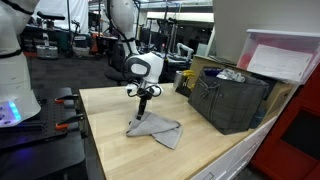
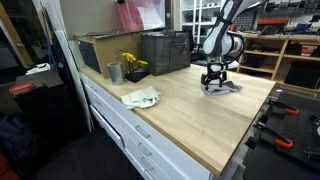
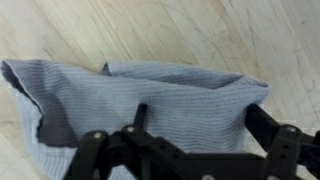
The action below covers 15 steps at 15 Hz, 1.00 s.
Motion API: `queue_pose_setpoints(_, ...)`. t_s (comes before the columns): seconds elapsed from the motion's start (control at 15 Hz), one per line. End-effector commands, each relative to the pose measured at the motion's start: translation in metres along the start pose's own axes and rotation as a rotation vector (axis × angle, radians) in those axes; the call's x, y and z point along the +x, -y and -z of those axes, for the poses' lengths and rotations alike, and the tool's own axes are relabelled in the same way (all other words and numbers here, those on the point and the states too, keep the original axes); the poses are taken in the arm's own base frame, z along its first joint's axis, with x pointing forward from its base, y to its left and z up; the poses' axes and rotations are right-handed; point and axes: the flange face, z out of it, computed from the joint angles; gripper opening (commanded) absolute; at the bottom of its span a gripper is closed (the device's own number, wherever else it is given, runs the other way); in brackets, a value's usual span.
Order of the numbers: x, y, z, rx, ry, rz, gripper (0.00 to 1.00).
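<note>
Currently: black two-finger gripper (image 1: 143, 94) hangs low over the crumpled grey knit cloth (image 1: 155, 128), which lies on the pale wooden worktop (image 1: 110, 135) near its middle, well apart from the dark storage bin (image 1: 232, 100). Fingers are spread wide with nothing between them. In the wrist view I read the cloth (image 3: 150, 95) directly beneath the fingers. Its long axis runs side to side, roughly along the line from one finger to the other. Whether the tips touch the fabric I cannot tell.

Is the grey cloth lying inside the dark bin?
No, the grey cloth lies on the wooden table, apart from the dark bin.
</note>
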Motion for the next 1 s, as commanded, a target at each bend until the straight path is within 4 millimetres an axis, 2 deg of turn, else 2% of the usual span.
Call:
queue_pose_setpoints(0.0, -0.009, 0.008, 0.008, -0.017, 0.032, 0.059, 1.00)
queue_pose_setpoints(0.27, -0.022, 0.031, 0.016, -0.027, 0.020, 0.154, 1.00)
queue_pose_setpoints(0.47, -0.021, 0.044, 0.001, -0.055, 0.030, 0.187, 1.00)
queue_pose_setpoints(0.67, -0.019, 0.041, -0.012, -0.097, 0.024, 0.203, 1.00)
queue_pose_setpoints(0.73, -0.018, 0.037, -0.015, -0.125, 0.011, 0.204, 0.91)
queue_pose_setpoints(0.8, -0.016, 0.033, -0.016, -0.150, -0.008, 0.204, 0.74)
queue_pose_setpoints(0.93, -0.012, 0.027, -0.011, -0.198, -0.053, 0.199, 0.59)
